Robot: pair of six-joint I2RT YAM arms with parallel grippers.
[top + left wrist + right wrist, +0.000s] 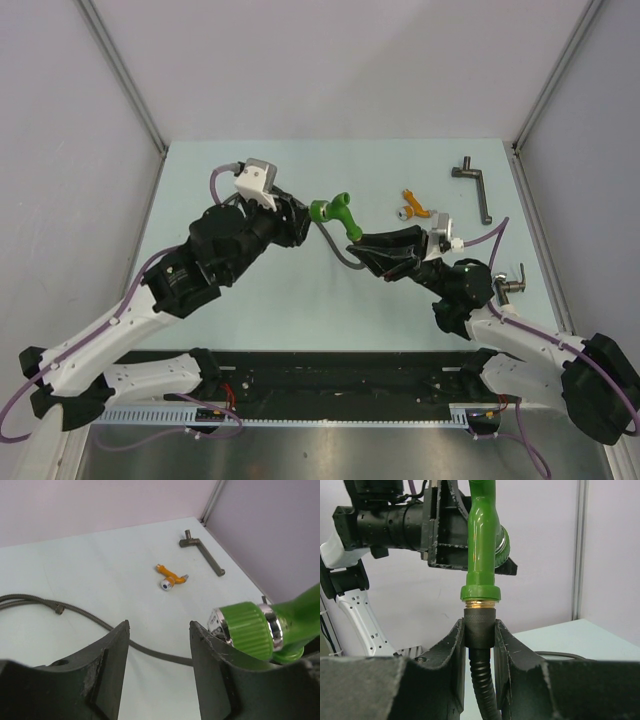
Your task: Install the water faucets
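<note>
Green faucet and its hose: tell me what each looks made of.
The green faucet: glossy moulded plastic, probably, given its even sheen; the brass-coloured ring at its base looks metal. The hose: matte black, ribbed, probably rubber or plastic.

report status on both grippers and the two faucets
Right gripper shut on hose end, green faucet seated on its fitting. Left gripper open beside green faucet, gripping nothing. Orange faucet lying loose farther back, untouched. Nothing blocking.

Your bright green plastic faucet [482, 545] stands upright in the air, its brass-threaded foot seated in the collar of the black ribbed hose [482, 695]. Your small orange faucet [413, 205] lies flat on the pale worktop [250, 300], well apart, its silver end showing.
</note>
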